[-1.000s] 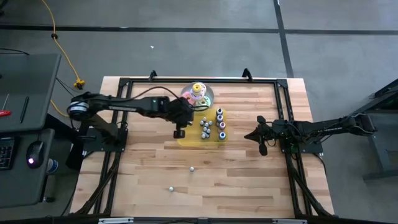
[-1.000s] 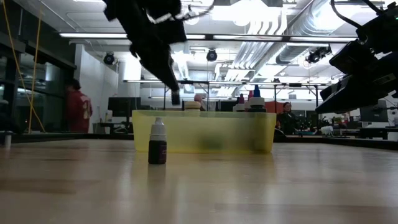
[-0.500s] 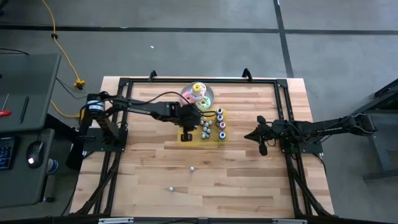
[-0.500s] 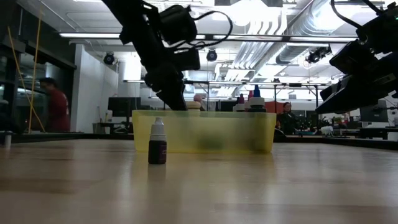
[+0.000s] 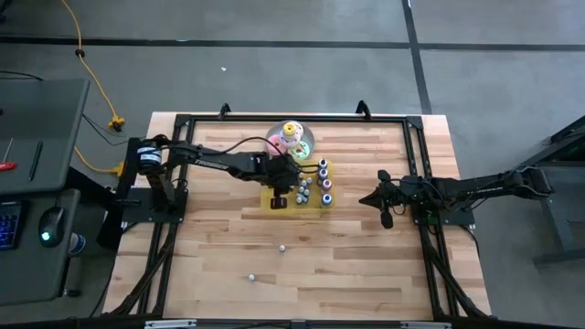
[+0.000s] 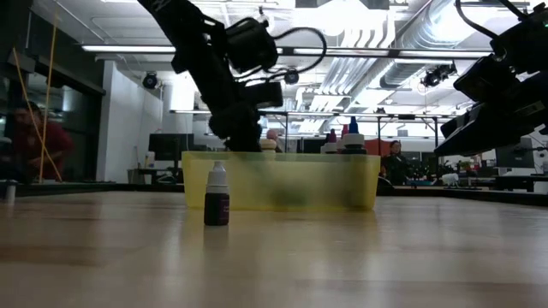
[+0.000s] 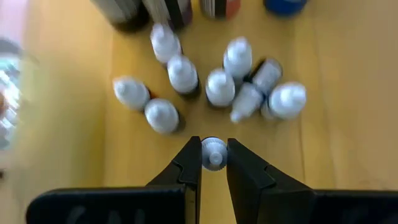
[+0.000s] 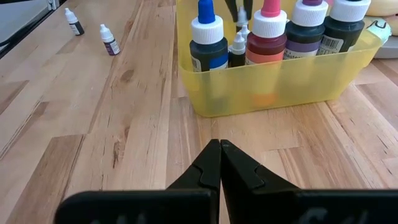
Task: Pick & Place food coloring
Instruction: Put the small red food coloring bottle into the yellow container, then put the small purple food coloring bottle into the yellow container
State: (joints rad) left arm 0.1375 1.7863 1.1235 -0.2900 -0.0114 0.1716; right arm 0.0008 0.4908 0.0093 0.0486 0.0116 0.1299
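Butcher-block table [image 5: 366, 265] sits mid-frame in the high view. One small food coloring bottle [image 7: 213, 154] sits clamped by its cap in the left gripper [image 7: 213, 163], lowered inside the yellow tray [image 5: 271, 206] beside the clustered bottles [image 7: 219, 87] (two strays [image 5: 283, 247] wait nearer). Release only once it stands upright, clear of neighbours. Right gripper [image 8: 220, 163], fingers together, waits at the tray's right.

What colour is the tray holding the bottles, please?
Translucent yellow; the tray shows best in the right wrist view.

Left gripper [image 7: 214, 163] fingers [image 7: 188, 171] pinching small bottle [image 7: 214, 154], bottle cluster [image 7: 211, 84] beyond, yellow tray [image 7: 74, 162]
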